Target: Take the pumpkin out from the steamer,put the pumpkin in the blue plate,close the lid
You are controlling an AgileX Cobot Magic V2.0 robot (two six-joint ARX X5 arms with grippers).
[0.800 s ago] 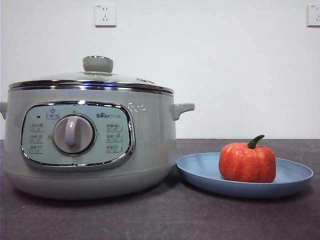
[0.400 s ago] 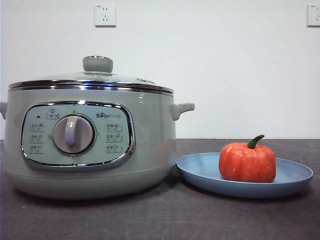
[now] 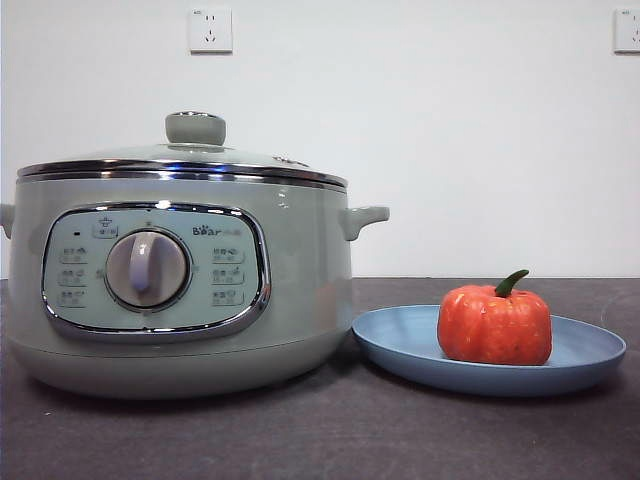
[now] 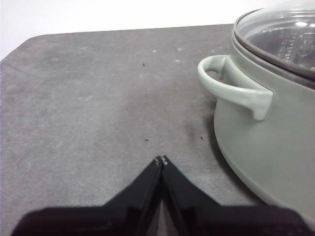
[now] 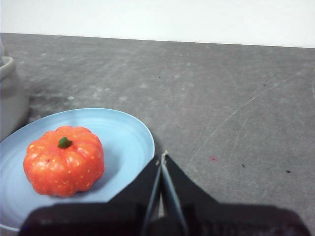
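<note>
Pumpkin (image 3: pixel 494 325) sits upright in the blue plate (image 3: pixel 400 345), stem up, roughly in the plate's middle as far as the level front view lets one judge. The plate lies on the dark grey table (image 3: pixel 320 440) just beside the steamer (image 3: pixel 300 290), its rim close to or touching the pot's base. The lid (image 3: pixel 195 150) rests closed on the steamer, its chrome rim seated all round and the pale green knob on top. The left gripper (image 4: pixel 161 160) hovers over bare table near the steamer's side handle (image 4: pixel 236 91), jaws pressed together and empty. The right gripper (image 5: pixel 162 156) is held back, clear of the plate and the pumpkin, jaws likewise clenched on nothing. Two wall sockets (image 3: pixel 210 30) show on the white wall behind.
</note>
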